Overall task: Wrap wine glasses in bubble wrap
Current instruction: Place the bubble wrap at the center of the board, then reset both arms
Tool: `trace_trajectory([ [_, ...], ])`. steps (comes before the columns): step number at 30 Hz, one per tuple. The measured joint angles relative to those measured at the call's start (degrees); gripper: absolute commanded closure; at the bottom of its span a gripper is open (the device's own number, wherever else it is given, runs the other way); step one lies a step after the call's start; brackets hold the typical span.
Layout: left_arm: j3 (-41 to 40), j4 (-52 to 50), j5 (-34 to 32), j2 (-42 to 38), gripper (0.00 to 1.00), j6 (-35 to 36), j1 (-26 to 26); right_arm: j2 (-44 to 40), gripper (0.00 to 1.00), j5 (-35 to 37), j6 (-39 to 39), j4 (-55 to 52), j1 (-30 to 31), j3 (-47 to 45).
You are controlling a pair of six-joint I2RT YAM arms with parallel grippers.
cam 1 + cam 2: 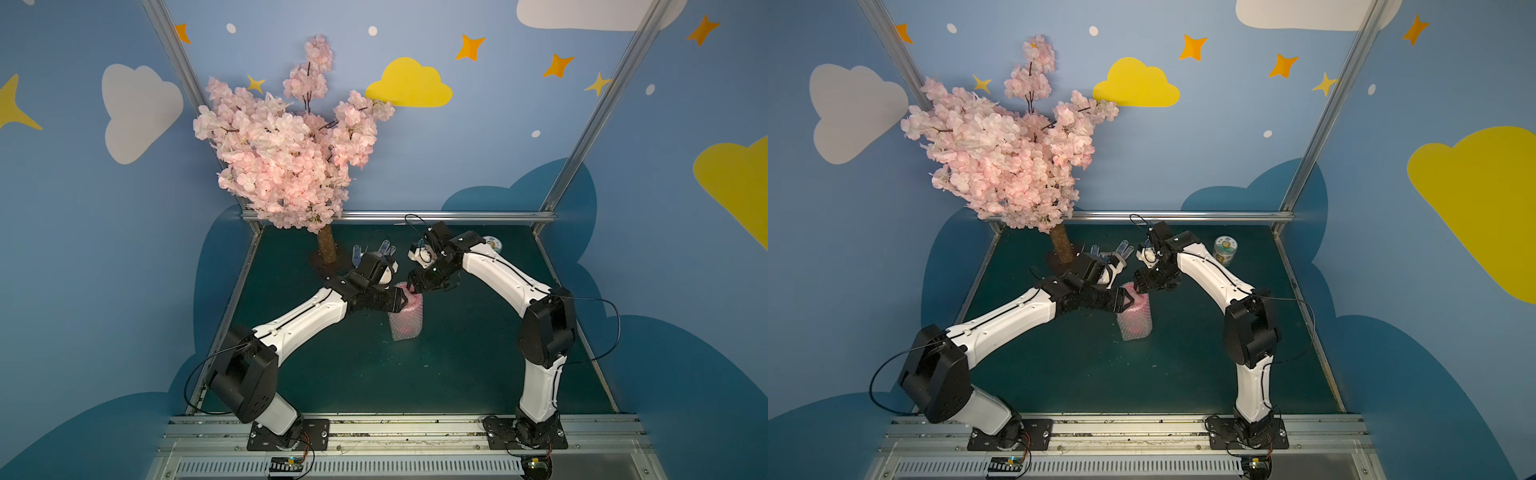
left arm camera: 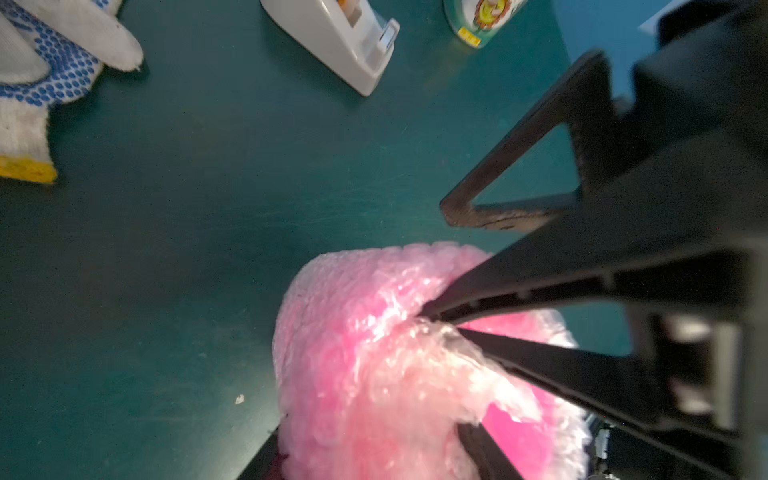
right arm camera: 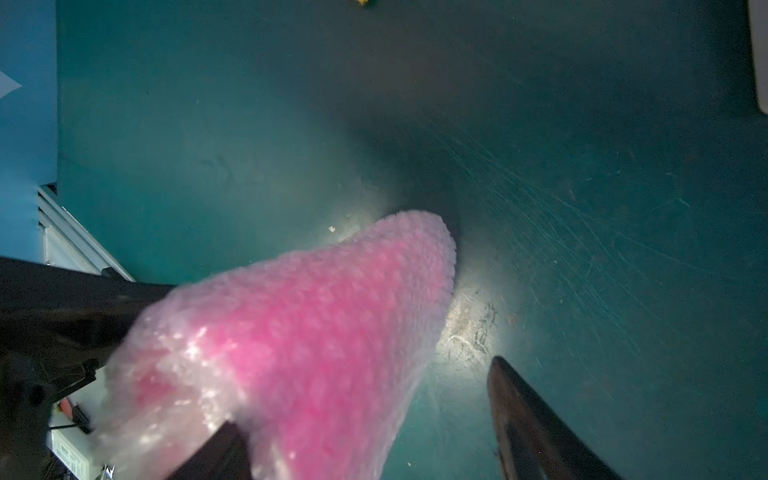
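The left gripper [image 1: 400,300] is set part-open against the bubble wrap's [image 1: 406,320] upper left (a hold cannot be told). The wrapped goblet [image 2: 519,436] is stood upright mid-table, just below both grippers. The right gripper [image 1: 414,289] is spread wide, one finger [image 3: 216,457] pushed into the top.

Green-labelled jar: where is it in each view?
In a top view: jar peeking from behind the right arm.
In a top view: jar clear of that arm.
Left wrist: jar beside the tape dispenser, cropped.
Right wrist: not in it.
Shared landmark: bubble wrap, in all four.
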Motion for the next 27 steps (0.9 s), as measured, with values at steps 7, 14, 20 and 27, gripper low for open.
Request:
trace_trajectory([
  [7, 5.0, -4.6, -4.7, 2.4, 0.39, 2.1, -1.0, -4.9, 0.26, -1.8, 0.8, 0.5, -1.9, 0.0],
  [14, 7.0, -8.0, -4.5, 0.5, 0.26, 2.5, -0.4, -15.8, 0.26, -3.0, 1.5, 2.8, -4.1, -3.7],
  [20, 6.8, -6.6, -0.3, -5.6, 0.19, 1.3, 3.4, -18.5, 0.22, -2.0, 2.0, 5.1, -6.1, -8.2],
  [27, -11.2, 9.5, -11.2, -19.4, 0.0, 2.5, 14.1, -32.8, 0.13, 15.0, 1.2, 25.9, -9.9, -37.5],
])
